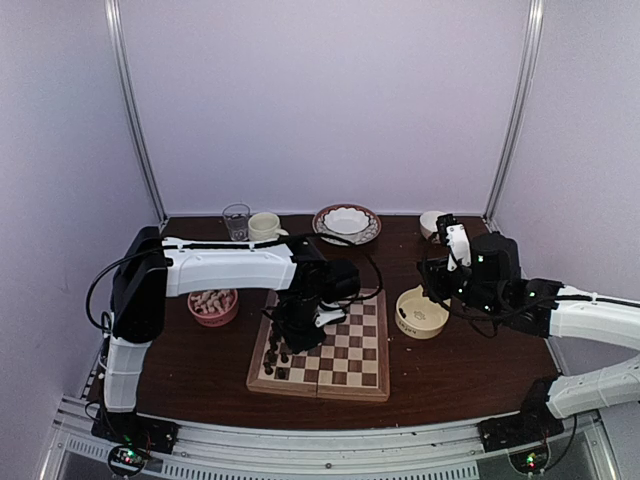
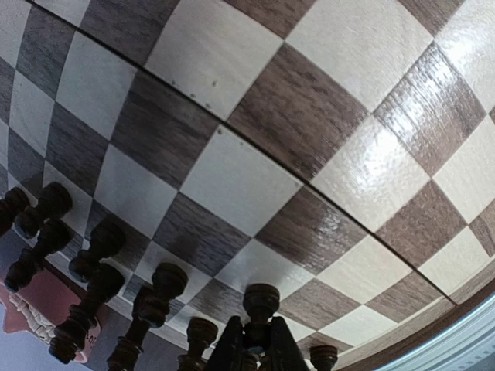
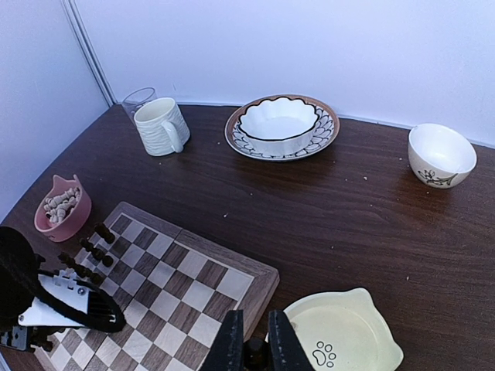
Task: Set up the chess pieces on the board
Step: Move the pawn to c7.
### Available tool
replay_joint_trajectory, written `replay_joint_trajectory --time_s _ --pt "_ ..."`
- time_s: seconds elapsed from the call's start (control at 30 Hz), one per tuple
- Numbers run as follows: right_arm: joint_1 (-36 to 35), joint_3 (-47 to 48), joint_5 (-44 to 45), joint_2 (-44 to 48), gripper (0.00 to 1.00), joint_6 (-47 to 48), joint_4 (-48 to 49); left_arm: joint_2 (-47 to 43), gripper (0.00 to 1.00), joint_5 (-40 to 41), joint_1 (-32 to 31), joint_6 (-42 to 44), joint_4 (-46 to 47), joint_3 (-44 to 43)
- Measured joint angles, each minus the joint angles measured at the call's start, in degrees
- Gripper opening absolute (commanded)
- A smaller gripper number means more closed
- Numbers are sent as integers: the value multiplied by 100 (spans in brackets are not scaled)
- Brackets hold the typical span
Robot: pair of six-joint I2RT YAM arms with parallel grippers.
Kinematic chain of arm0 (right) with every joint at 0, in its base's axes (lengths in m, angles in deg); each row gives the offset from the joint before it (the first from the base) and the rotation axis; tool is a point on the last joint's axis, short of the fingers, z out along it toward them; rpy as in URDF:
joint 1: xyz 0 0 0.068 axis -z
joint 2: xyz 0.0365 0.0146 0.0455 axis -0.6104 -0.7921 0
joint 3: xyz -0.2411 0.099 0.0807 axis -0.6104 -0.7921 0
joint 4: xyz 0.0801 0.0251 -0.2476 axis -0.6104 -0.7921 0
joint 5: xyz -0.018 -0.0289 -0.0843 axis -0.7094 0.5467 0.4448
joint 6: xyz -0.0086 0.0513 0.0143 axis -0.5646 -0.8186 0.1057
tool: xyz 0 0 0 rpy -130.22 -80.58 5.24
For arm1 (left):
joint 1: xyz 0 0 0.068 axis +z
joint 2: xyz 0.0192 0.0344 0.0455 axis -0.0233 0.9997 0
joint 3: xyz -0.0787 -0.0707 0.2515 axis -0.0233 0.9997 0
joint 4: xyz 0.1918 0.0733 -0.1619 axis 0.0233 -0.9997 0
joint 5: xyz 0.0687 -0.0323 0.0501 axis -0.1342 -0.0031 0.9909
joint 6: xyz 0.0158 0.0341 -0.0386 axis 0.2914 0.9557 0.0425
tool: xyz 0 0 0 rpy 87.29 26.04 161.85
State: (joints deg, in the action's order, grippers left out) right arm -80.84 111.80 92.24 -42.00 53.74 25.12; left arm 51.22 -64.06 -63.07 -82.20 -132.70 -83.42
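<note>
Below both sets of jaws, the desk (image 1: pixel 200 360) carries the board (image 1: pixel 345 352). It lies directly under the left jaws and just to the left of the right jaws.

Left jaws: closed, as far as the wrist view shows, on the stem of one dark piece (image 2: pixel 261 300), held low near the board's edge.

Right jaws: closed, a dark piece held between the tips, hovering between the board corner and the cream dish (image 3: pixel 348 340).

Standing dark pieces (image 2: pixel 100 259) crowd in close on either side of the left jaws.

Hazards:
- Opening the jaws wide may strike an adjacent piece and start a chain of falls.
- Releasing above the square, or off its centre, may topple the slim piece.
- Lifting away at an angle may drag it over.

Verify upright seating before release.
</note>
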Motion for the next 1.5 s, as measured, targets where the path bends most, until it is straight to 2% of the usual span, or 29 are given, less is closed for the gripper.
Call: replay_joint_trajectory --time_s 1.5 --pt "44 0 -7 0 7 -2 0 -105 11 326 68 -2 50 208"
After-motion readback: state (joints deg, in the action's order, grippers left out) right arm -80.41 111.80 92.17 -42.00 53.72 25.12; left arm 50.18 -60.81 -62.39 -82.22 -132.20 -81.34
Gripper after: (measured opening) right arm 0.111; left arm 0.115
